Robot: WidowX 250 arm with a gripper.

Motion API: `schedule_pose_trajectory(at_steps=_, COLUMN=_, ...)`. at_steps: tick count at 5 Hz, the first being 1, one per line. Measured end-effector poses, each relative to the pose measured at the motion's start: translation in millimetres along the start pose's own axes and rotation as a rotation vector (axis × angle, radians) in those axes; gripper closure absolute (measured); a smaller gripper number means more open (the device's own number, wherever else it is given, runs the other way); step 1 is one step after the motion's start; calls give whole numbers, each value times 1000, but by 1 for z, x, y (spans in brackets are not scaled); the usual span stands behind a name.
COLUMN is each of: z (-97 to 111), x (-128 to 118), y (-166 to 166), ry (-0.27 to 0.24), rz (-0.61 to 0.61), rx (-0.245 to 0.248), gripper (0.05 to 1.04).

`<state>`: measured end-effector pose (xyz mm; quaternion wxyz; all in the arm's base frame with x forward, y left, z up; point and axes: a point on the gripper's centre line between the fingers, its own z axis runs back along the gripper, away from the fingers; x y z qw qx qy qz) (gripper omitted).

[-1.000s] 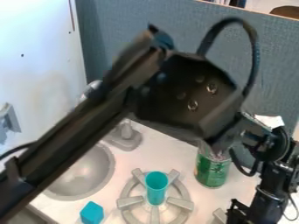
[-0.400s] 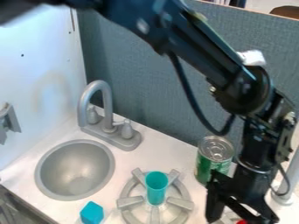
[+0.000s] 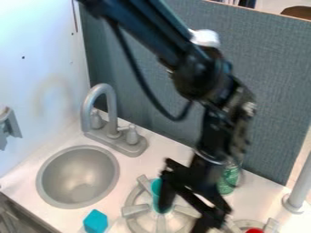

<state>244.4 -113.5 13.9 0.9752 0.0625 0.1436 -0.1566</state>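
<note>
The black gripper (image 3: 187, 213) hangs over the right part of the front-centre stove burner (image 3: 135, 210), its fingers spread apart with nothing seen between them. Its left finger stands in front of a teal cup (image 3: 156, 187), which is upright on the burner and partly hidden; whether they touch I cannot tell. A green can (image 3: 228, 178) stands behind the gripper's wrist, mostly covered by it. Left of the burner, near the bottom edge, lies a blue block (image 3: 95, 221). A red object (image 3: 254, 230) shows at the bottom edge, on a second burner at right.
A round grey sink (image 3: 77, 176) is at left, with a grey faucet (image 3: 102, 98) behind it. The blue-grey partition (image 3: 267, 86) rises along the back. At the right edge stands a grey post (image 3: 298, 182).
The arm has swung across the view and uncovered the sink and faucet. Since the latest earlier frame, the gripper has moved left from the can's right side to the teal cup.
</note>
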Motion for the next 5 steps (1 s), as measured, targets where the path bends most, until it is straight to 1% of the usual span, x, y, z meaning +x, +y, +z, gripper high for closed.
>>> schedule_pose_trajectory(at_steps=1, z=1, x=-19, y=45, ry=-56, rz=66, rx=32, gripper=83)
schedule_pose_trajectory(at_steps=2, z=-1, x=-22, y=67, ry=-126, rz=105, rx=59, gripper=83)
schedule_pose_trajectory(at_steps=3, z=-6, x=-14, y=81, ry=-271, rz=80, rx=24, gripper=83)
schedule_pose_trajectory(at_steps=4, z=-7, x=7, y=78, ry=-344, rz=34, rx=-18, gripper=83)
schedule_pose_trajectory(at_steps=5, z=-8, x=30, y=74, ry=-383, rz=42, rx=-53, gripper=83)
